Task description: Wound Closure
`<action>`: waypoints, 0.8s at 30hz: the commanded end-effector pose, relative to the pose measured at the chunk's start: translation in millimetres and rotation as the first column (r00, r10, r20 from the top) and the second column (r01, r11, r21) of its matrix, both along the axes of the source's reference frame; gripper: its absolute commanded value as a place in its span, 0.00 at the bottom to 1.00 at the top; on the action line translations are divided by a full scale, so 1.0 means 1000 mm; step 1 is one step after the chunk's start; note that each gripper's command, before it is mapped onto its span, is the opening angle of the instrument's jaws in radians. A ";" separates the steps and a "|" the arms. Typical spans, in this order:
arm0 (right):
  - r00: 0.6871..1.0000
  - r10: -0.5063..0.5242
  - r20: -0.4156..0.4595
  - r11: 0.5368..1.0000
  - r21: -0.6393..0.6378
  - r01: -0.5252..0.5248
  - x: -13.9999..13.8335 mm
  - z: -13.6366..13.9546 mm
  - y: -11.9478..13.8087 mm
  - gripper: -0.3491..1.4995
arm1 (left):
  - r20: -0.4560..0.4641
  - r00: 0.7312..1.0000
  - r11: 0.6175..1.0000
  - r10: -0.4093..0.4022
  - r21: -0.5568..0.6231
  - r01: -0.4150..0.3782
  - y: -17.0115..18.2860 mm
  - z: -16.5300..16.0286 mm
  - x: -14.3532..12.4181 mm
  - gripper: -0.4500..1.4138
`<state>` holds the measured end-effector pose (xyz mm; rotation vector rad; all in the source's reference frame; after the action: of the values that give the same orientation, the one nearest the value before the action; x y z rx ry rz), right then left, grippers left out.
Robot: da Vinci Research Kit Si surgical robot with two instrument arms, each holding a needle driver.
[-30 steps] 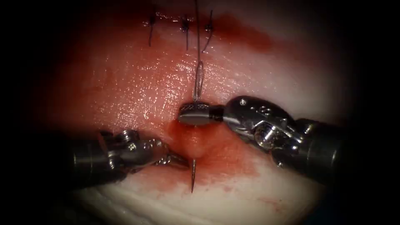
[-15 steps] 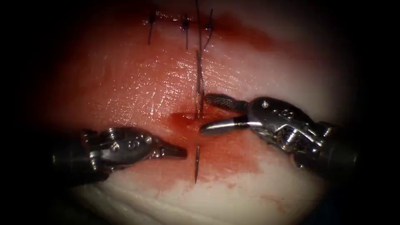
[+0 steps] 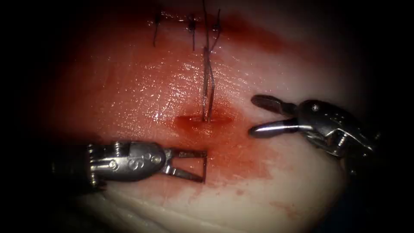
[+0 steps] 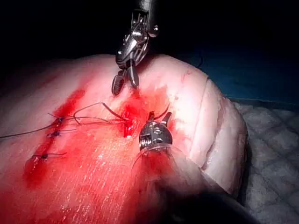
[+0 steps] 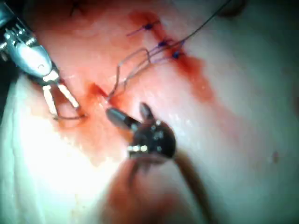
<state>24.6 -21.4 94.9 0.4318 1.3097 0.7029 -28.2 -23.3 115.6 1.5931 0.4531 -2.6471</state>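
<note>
Left hand point(image 3: 203, 166) is wide open and grips nothing; its two thin fingers are spread along the length of the needle point(image 3: 205, 160), with the tips touching it or just beside it. A short dark bit of the needle's point end sticks out in front of the little red slit point(image 3: 202, 120), and its tail end sticks out at the slit. Only the middle seems to be inside the tissue point(image 3: 129, 86). I cannot tell which side of the cut this is, because the line of the cut is not plain here. I think the needle is very light, hard and stiff. It is thin, smooth and wet, so it could slip or turn in a grip. A good place to hold it looks like the bare bit a little back from the sharp point, squeezed flat across, so the point does not get bent. The thread point(image 3: 207, 82) is thin, dark and floppy. It lies in a long loop and dips into the slit. Three small dark stitches point(image 3: 191, 25) sit far back, with short ends hanging. Right hand point(image 3: 252, 115) is open too, holds nothing, and hangs well apart to the right of the slit. The tissue is pale, soft and shiny, and red fluid point(image 3: 241, 159) makes it slippery.
</note>
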 end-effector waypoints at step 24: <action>1.000 0.007 0.007 1.000 -0.016 -0.007 0.0016 0.0020 -0.0012 0.72 | -0.008 0.998 0.997 -0.060 0.046 0.060 0.0002 0.0025 -0.0017 0.00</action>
<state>25.4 -22.5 96.4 0.4099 1.3087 0.6998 -29.4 -22.9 117.5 1.6489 0.4987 -2.7376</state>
